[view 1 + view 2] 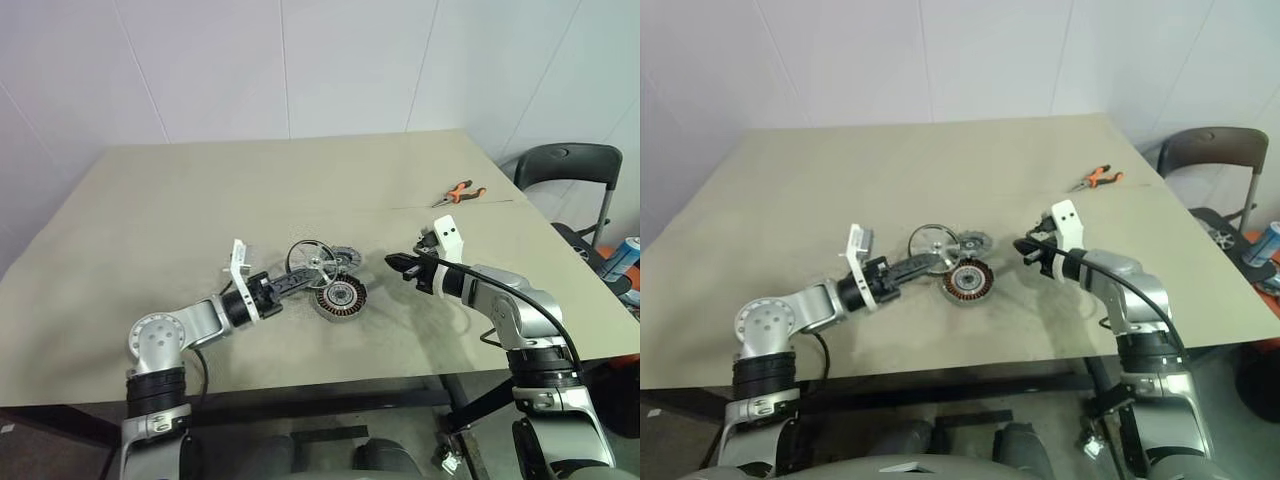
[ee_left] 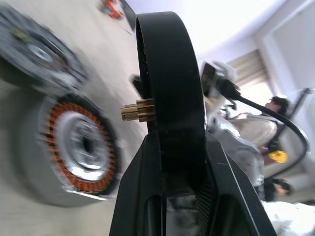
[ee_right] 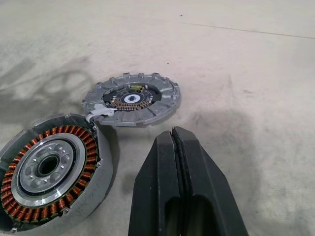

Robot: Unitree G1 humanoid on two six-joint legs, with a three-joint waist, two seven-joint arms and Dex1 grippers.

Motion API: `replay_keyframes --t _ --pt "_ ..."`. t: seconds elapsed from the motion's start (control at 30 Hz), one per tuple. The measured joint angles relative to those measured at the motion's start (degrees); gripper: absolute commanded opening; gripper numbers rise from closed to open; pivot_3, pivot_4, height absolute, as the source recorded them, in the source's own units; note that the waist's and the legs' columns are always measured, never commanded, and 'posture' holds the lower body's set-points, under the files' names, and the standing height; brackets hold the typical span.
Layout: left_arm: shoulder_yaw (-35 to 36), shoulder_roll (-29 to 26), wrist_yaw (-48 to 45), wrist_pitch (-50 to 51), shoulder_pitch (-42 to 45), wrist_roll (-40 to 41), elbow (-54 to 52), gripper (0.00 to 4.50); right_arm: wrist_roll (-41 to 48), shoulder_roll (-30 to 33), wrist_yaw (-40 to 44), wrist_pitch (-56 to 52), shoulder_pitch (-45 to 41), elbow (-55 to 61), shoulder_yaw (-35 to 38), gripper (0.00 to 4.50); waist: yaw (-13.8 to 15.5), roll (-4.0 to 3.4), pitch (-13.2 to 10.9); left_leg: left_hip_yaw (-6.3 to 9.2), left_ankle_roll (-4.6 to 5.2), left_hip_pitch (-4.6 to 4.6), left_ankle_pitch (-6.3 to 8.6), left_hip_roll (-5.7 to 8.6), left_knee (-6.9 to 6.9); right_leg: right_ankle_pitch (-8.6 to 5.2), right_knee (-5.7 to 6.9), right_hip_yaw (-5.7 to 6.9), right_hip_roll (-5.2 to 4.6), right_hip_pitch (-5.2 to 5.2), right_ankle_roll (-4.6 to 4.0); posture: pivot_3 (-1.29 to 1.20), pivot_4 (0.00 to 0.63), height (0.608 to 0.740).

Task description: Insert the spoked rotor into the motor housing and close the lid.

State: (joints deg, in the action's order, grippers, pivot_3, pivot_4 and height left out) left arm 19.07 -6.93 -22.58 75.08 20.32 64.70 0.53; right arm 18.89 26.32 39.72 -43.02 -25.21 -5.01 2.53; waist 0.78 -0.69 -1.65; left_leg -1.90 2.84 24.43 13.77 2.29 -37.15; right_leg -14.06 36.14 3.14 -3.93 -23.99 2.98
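Two grippers are over the table (image 1: 180,200), and only one is loaded. The left gripper (image 1: 299,276) is clamped on the spoked rotor (image 1: 312,258) and holds it on edge, clear of the tabletop, just behind and above the motor housing (image 1: 341,296). The left wrist view shows the rotor edge-on, its small brass pinion (image 2: 139,109) pointing sideways towards the housing. The left forearm reaches low across the table, with the gripper about level and aimed inward towards the robot's right. The right gripper (image 1: 398,263) is empty with its fingers (image 3: 162,196) pressed together. It hovers just beside the housing on the robot's right, pointing inward and slightly down. The housing lies flat, copper windings up, with its pale centre bore open and unobstructed. The lid (image 3: 130,98), a dull grey disc with a notched rim and a circuit board at its centre, lies flat just behind the housing and appears tied to it by a short white lead. By my assessment the step in hand is insertion. The rotor should be turned from on edge to flat, its hub centred over the bore and lowered squarely. Any tilt risks the rim catching on the windings. The right gripper is well placed to steady the housing against sliding. The lid and its lead must be kept clear until the rotor is seated.
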Motion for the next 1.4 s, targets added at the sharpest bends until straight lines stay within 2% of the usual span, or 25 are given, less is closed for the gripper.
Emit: replay_keyframes --t 0.23,0.57,0.8,1.4 --pt "-0.4 3.7 2.7 2.2 0.0 1.1 4.1 0.43 -0.7 0.9 -0.7 -0.5 3.3 1.6 -2.0 0.00 0.0 -0.01 0.0 0.00 0.01 0.00 -0.01 0.00 -0.03 0.00 0.02 0.00 0.00 0.00 0.00 0.00 0.000 0.740" --pt "-0.9 3.4 1.6 -0.3 1.9 -1.7 10.6 0.43 -0.6 1.7 -2.3 -1.5 5.3 5.0 -2.0 0.00 0.1 -0.01 0.0 0.00 0.01 -0.02 -0.01 0.00 -0.07 0.00 0.02 0.01 0.00 0.03 0.00 0.00 0.000 0.740" --pt "-4.7 3.6 -2.7 -2.3 2.4 -5.1 14.5 0.43 -0.6 1.7 -2.9 -1.7 6.2 5.5 -2.1 0.00 0.0 -0.01 0.0 0.00 0.01 -0.02 -0.01 0.00 -0.06 0.00 0.02 0.01 0.00 0.02 0.00 0.00 0.000 0.740" --pt "-8.8 2.7 -16.0 -11.3 4.7 -13.5 23.9 0.43 -0.7 2.3 -3.5 -2.7 7.5 7.1 -2.2 0.00 0.0 -0.10 0.1 0.00 0.01 -0.08 -0.01 0.00 -0.10 0.00 0.04 0.01 0.00 0.09 -0.01 0.00 0.000 0.740"
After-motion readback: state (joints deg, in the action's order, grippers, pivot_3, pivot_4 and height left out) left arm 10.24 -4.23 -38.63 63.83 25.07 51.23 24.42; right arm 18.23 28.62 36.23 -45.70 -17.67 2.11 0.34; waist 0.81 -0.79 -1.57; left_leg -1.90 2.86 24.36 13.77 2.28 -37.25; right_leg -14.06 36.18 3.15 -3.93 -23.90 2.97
